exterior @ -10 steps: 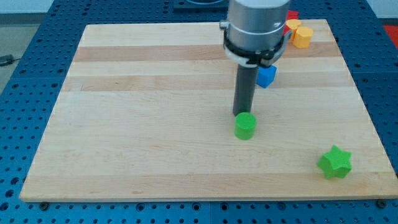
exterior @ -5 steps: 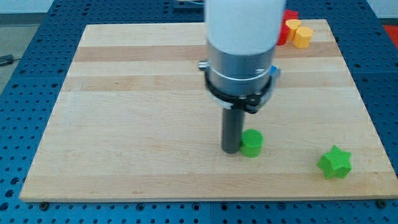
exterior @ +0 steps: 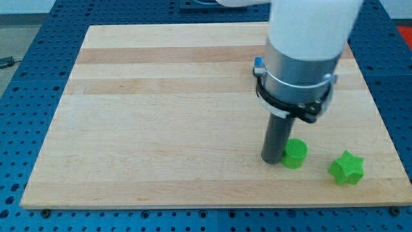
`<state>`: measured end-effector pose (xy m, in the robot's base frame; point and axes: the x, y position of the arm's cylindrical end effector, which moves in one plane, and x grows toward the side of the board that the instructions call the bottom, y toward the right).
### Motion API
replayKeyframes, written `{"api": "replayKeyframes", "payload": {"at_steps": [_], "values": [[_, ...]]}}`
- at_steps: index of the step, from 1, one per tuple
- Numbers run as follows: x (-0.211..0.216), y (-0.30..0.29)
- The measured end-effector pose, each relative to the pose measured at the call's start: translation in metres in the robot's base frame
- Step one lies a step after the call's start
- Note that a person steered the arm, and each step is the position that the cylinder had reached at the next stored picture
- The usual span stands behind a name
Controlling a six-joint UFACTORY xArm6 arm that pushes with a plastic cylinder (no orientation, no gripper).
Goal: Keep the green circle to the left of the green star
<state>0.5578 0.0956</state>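
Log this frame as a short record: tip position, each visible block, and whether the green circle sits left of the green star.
tip: my tip at the green circle's left side, apparently touching
green circle: near the board's bottom edge, right of centre
green star: to the circle's right, apart from it
circle left of star: yes
board: wooden
other blocks: none visible; the arm hides the top right

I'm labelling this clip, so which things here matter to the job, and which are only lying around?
Belongs to the job:
- green circle, left of the star, apart from it
- green star, near the view's bottom right
- my tip, against the circle's left side

Just lying about:
- blue block, mostly hidden behind the arm; shape unclear
- wooden board
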Motion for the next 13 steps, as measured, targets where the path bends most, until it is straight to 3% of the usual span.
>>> {"api": "replayKeyframes", "payload": {"at_steps": [4,8,10,12,13], "values": [[-0.009,0.009],[0.013,0.04],[0.013,0.028],[-0.044,0.008],[-0.044,0.018]]}}
